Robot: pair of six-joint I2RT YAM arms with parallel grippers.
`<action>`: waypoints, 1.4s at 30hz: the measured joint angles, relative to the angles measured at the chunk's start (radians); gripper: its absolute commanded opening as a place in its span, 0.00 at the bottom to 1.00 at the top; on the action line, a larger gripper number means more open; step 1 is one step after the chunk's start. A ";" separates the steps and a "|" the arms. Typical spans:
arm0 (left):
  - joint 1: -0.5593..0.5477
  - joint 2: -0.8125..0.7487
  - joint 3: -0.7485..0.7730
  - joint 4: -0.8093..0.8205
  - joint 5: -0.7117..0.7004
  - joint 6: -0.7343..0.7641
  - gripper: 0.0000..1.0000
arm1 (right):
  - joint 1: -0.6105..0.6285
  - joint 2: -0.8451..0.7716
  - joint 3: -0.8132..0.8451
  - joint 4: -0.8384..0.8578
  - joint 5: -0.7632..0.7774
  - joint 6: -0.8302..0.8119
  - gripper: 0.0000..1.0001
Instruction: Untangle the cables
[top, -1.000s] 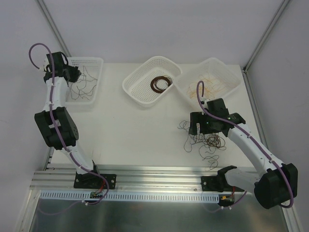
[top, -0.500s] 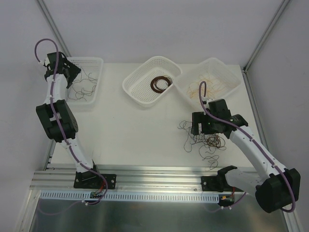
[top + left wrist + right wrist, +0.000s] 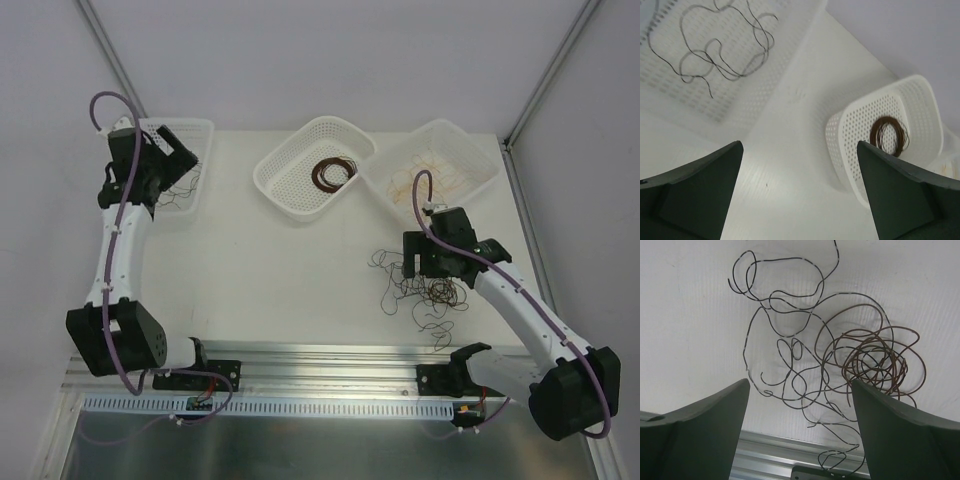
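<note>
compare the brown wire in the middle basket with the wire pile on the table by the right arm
The brown coil is a neat round ring; the table tangle is a loose sprawl of crossing loops. The coil lies inside the middle basket; the tangle lies on the table. The coil is all brown; the tangle mixes black and brown strands. Both are very thin wire.

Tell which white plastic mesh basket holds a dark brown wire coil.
The middle basket; the left basket holds loose black wires, the right basket tan wires.

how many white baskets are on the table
3. Left basket at far left with black wires, middle basket with a brown coil, right basket at far right with tan wires.
</note>
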State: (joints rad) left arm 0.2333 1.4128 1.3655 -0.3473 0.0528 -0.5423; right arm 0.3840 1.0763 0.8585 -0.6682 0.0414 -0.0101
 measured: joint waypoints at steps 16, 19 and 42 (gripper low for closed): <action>-0.589 -0.435 -0.602 -0.028 0.077 0.030 0.99 | 0.041 0.166 -0.216 0.205 0.034 0.157 0.49; -0.640 -0.482 -0.668 -0.031 0.077 0.010 0.99 | 0.122 0.228 -0.209 0.254 0.039 0.172 0.37; -0.759 -0.533 -0.830 -0.022 0.069 -0.142 0.92 | 0.568 0.497 0.152 0.296 0.034 0.190 0.53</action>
State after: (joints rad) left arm -0.5255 0.8803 0.5350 -0.3695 0.1219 -0.6842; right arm 0.9524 1.5734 1.0103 -0.3721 0.0753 0.1802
